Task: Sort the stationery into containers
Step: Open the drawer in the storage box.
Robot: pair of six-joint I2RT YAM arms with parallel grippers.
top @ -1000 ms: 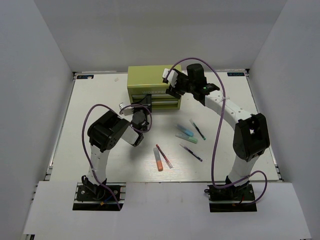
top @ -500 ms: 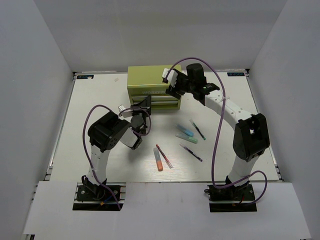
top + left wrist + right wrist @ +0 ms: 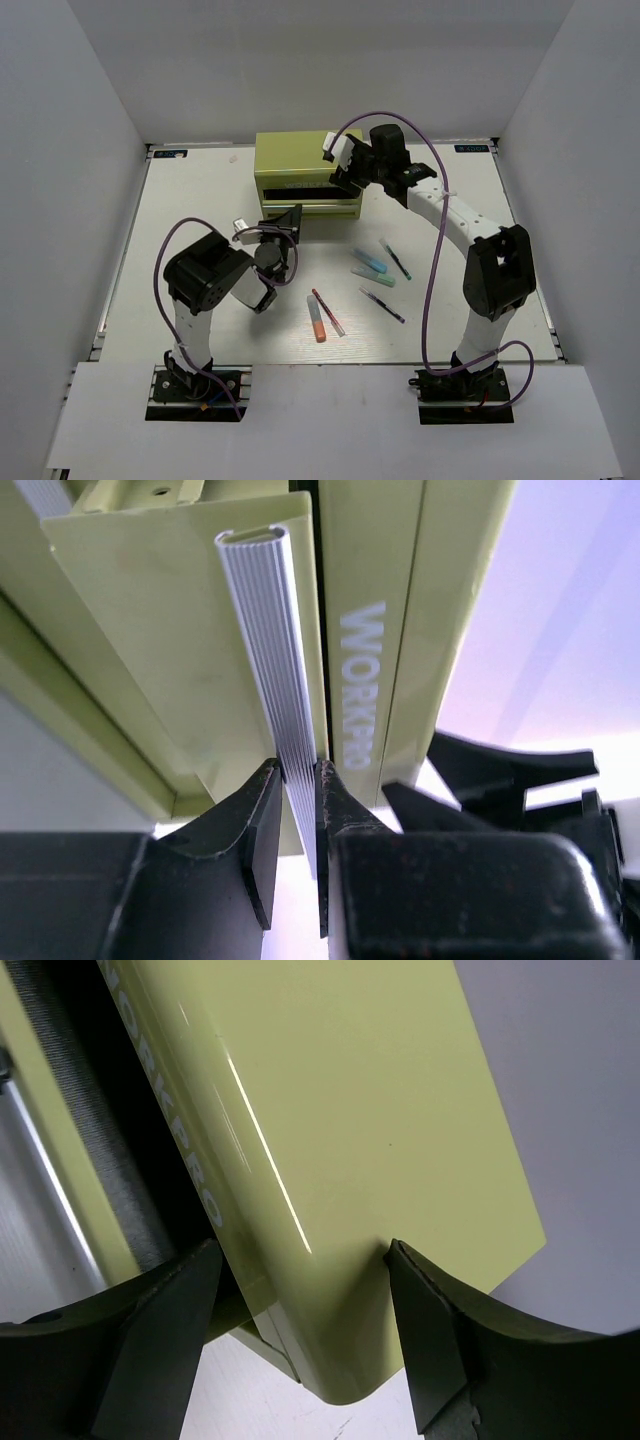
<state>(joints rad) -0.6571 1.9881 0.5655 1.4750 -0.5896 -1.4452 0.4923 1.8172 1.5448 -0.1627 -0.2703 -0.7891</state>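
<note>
The yellow-green chest (image 3: 295, 160) stands at the back middle of the table. My left gripper (image 3: 291, 222) is shut on the ribbed silver handle (image 3: 285, 660) of one drawer, which is slid out a little from the chest front (image 3: 370, 600). My right gripper (image 3: 346, 181) is open, its fingers (image 3: 440, 1350) straddling the chest's front right corner (image 3: 330, 1110). On the table lie an orange marker (image 3: 318, 322), a thin red-white pen (image 3: 328, 312), a light blue marker (image 3: 369, 261), a teal marker (image 3: 373, 277) and two dark pens (image 3: 395, 258) (image 3: 382, 305).
White walls close in the table on the left, back and right. The left arm's purple cable (image 3: 175, 240) loops above its elbow. The right arm (image 3: 455, 220) reaches over the table's right side, with the pens lying under and left of it.
My left gripper has drawn back toward the near edge with the drawer handle in it, and the drawer has slid out a little. The right gripper stays at the chest's corner.
</note>
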